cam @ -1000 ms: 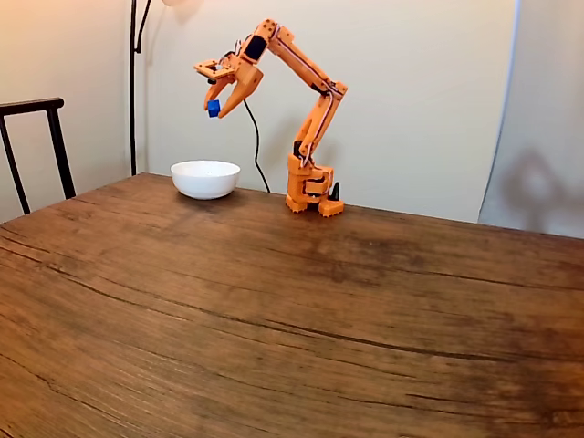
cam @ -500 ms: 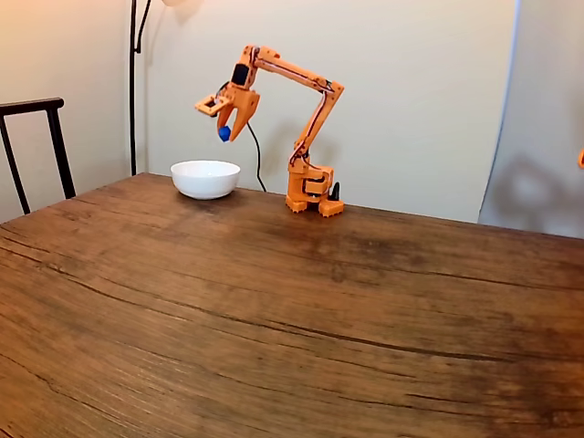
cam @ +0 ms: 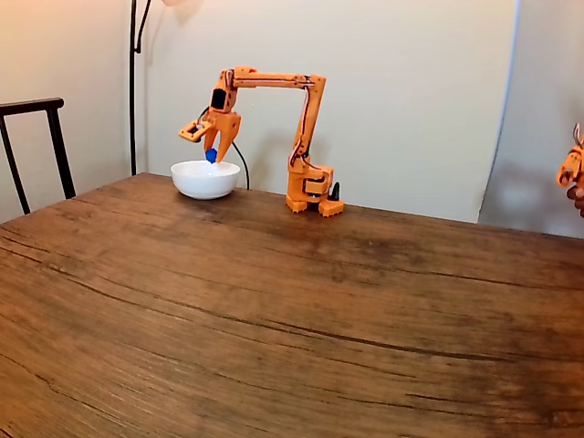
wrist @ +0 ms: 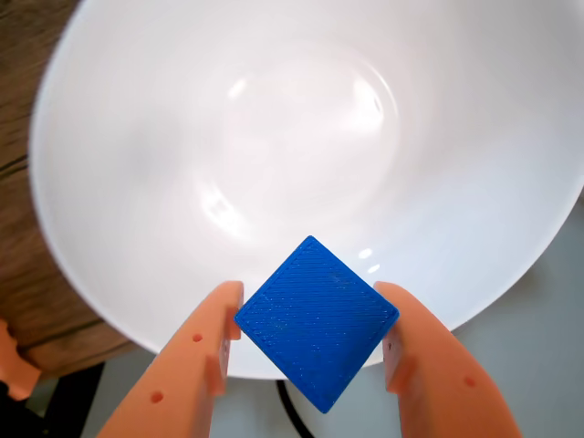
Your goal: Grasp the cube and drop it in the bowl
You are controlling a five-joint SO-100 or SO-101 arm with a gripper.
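— Gripper (wrist: 310, 342): gripping the cube (wrist: 317, 322), pinched corner-on between the two orange fingers (wrist: 196, 365) at the bottom centre of the wrist view.

— And the bowl (wrist: 119, 210)?

— Lying straight beneath, filling the upper and middle frame there; white floor of it showing past the cube's top corner. Cube sitting toward the lower rim rather than the middle, with part of it overlapping the rim edge.

— Same story from the side?

— Hanging at the upper left of the fixed view: gripper (cam: 210, 155) pointing down, cube (cam: 211, 156) just above the bowl (cam: 187, 180), apart from it, not touching.

— So the drop?

— Probably landing inside if letting go now, though close to the near rim; nudging further over the centre looking safer. Cube's faces equal, so no long axis mattering.

— Table (cam: 292, 310)?

— Showing as dark wood at the left edge of the wrist view.
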